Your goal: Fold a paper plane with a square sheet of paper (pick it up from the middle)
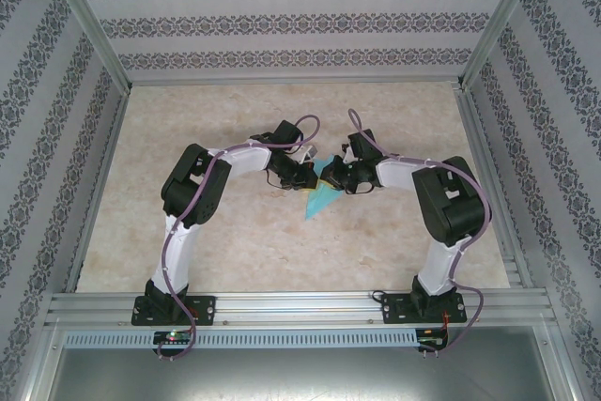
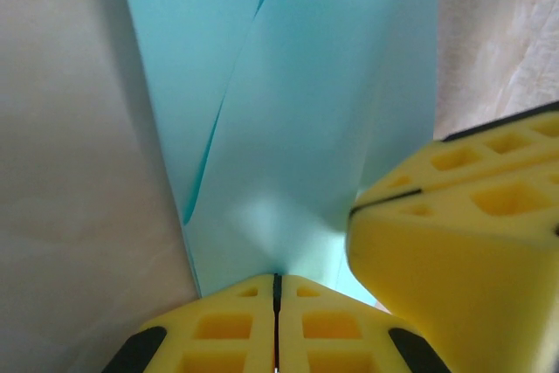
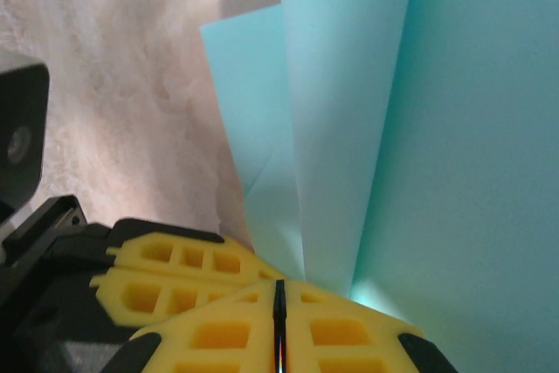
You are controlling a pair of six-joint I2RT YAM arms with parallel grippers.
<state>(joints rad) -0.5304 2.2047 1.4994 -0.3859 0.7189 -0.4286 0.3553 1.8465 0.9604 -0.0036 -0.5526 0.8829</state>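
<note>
At table point(image 1: 225, 251) centre, with right gripper nearly shut over it, left gripper pinches the paper plane point(image 1: 321, 196); its long axis runs far-to-near, nose pointing near-left.

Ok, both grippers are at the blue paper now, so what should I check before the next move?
1. Left gripper shut on the folded paper: ok.
2. Right gripper shut on the same paper: not ok; it is still slightly open.
3. Clearance between the two grippers: cannot tell; they sit very close together in both wrist views.
4. Paper layers lying flat together: not ok; they gape apart in the left wrist view.
5. Paper's pointed end clear of the table: cannot tell from the top view.
</note>
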